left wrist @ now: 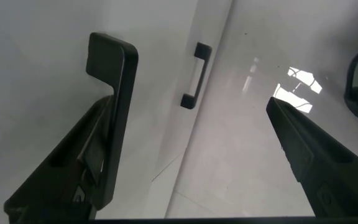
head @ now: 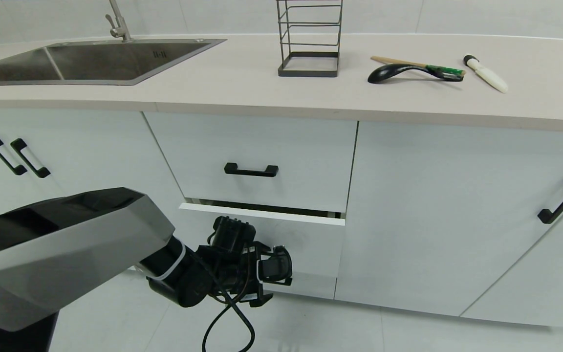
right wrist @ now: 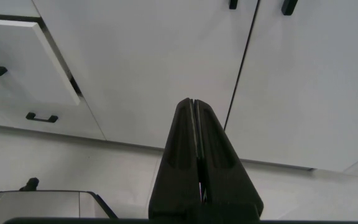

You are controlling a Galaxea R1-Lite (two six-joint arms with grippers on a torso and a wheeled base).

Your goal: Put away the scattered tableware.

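One black spoon [head: 399, 72] on countertop [head: 213, 93]

The left arm [head: 176, 266] extends low with the left pincer [head: 277, 267] spread wide; the right pincer [right wrist: 193, 106] is pressed closed.

A stainless steel sink [head: 96, 61] with a grey metal faucet [head: 118, 22] behind it is sitting in the pale beige countertop [head: 213, 93] at the left. Below, a white drawer front [head: 286, 142] is carrying a black bar handle [head: 251, 170]. White cabinet doors [head: 433, 205] are flanking it, and pale floor tiles [head: 335, 327] are lying beneath.
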